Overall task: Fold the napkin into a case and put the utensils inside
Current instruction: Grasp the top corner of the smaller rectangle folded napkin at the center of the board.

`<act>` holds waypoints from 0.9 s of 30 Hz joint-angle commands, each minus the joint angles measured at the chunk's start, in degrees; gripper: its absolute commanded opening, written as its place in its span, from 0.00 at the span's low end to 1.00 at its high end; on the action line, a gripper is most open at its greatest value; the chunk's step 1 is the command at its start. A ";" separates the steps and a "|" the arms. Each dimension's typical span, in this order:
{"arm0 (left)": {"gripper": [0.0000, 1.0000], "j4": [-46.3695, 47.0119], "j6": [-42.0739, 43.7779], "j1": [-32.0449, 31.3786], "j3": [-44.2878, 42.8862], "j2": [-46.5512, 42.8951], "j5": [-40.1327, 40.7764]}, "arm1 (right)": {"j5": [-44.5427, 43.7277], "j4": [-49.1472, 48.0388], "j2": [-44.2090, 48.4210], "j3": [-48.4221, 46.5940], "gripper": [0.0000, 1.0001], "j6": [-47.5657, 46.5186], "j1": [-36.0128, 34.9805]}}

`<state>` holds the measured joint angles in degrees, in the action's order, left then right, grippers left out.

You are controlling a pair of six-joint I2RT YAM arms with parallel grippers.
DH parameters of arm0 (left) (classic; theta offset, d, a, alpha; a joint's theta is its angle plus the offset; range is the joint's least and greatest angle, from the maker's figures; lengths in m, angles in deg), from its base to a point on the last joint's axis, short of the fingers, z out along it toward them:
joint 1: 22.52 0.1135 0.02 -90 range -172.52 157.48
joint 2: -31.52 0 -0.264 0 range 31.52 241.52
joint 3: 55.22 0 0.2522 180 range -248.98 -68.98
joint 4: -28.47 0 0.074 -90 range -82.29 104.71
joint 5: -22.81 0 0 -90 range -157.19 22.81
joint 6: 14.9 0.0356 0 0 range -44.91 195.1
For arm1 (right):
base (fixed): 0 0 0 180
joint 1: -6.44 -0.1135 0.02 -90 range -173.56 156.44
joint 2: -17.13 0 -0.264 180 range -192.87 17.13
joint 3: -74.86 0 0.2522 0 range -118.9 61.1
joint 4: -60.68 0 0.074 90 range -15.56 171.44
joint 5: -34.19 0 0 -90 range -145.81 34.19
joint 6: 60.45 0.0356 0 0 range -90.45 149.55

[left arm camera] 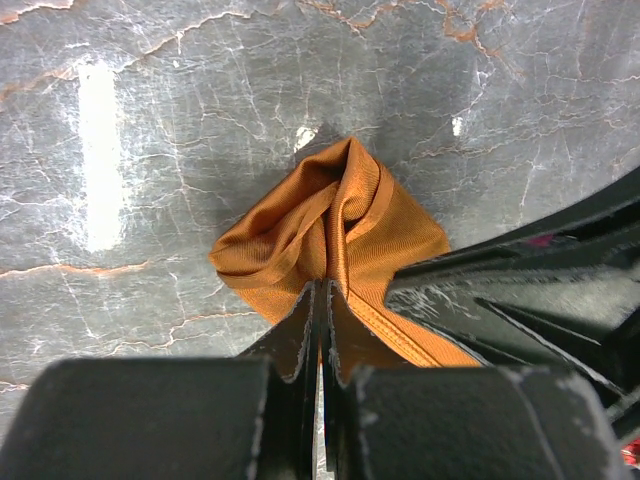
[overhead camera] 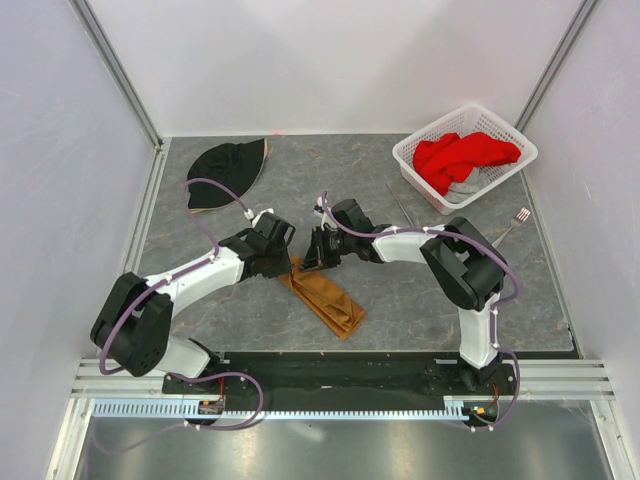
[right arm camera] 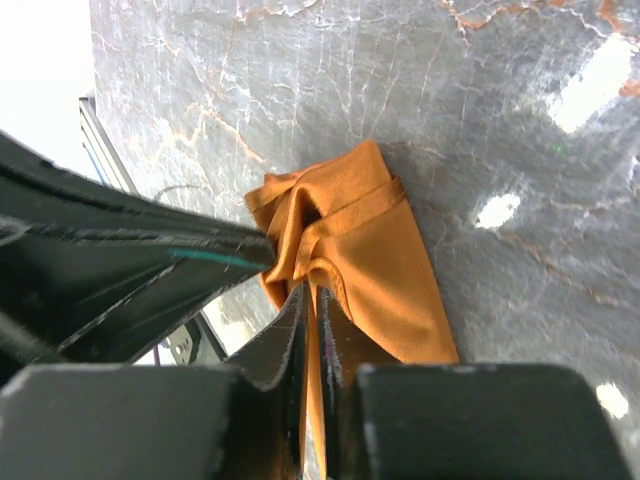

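The orange-brown napkin (overhead camera: 332,302) lies folded into a narrow strip on the grey table, slanting from the centre toward the near edge. Both grippers meet at its far end. My left gripper (overhead camera: 293,263) is shut on a bunched fold of the napkin (left arm camera: 335,215), which fans out beyond the left gripper's (left arm camera: 322,292) tips. My right gripper (overhead camera: 311,259) pinches a neighbouring fold of the napkin (right arm camera: 375,250), and cloth runs down between the right gripper's (right arm camera: 315,292) jaws. The fork (overhead camera: 516,222) and the thin knife (overhead camera: 402,207) lie on the table at the right, apart from the napkin.
A black hat (overhead camera: 228,168) lies at the back left. A white basket (overhead camera: 437,127) at the back right holds a red cloth (overhead camera: 460,158). White walls stand close on both sides. Each wrist view shows the other gripper's black fingers (left arm camera: 520,290) right beside its own.
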<state>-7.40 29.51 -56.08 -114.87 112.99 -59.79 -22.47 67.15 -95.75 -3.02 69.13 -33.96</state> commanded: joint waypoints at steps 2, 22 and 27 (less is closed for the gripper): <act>0.02 1.81 -0.82 0.08 -0.34 -1.84 -0.19 | 1.90 -6.15 -3.66 -2.23 0.09 3.31 -1.34; 0.02 1.72 -1.18 0.08 0.36 -2.90 1.04 | -0.74 -2.99 -0.15 -0.83 0.07 0.95 -0.20; 0.02 1.72 -1.18 0.08 0.19 -3.16 0.78 | 0.23 -4.57 -1.55 -2.15 0.07 2.35 -0.38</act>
<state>-7.40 29.51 -56.06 -114.74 111.59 -59.84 -22.67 63.39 -98.00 -3.87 71.94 -33.85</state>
